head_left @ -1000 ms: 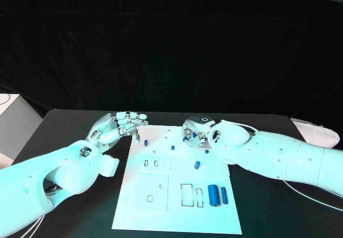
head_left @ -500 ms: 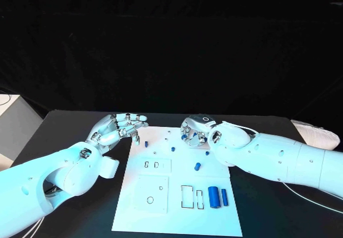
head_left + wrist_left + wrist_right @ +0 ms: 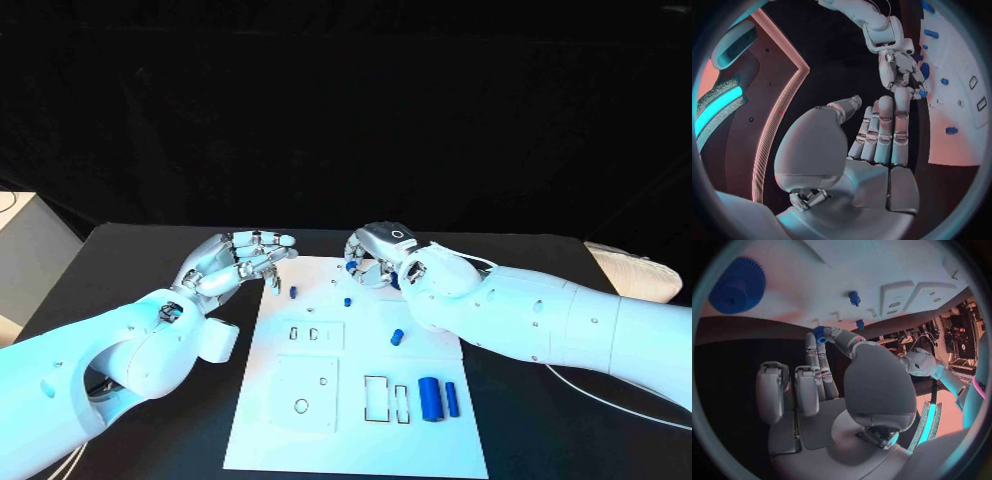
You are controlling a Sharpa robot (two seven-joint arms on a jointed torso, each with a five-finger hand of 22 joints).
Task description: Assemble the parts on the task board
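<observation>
Black table [image 3: 144, 262] carried the white task board [image 3: 339, 415]. Left hand [image 3: 238, 257] stayed by the board's far-left corner, fingers loosely spread, holding nothing. Right hand [image 3: 378, 262] had shifted left along the far edge — pinching a small blue part [image 3: 819, 335]. Other blue parts [image 3: 430, 397] lay on the board.
</observation>
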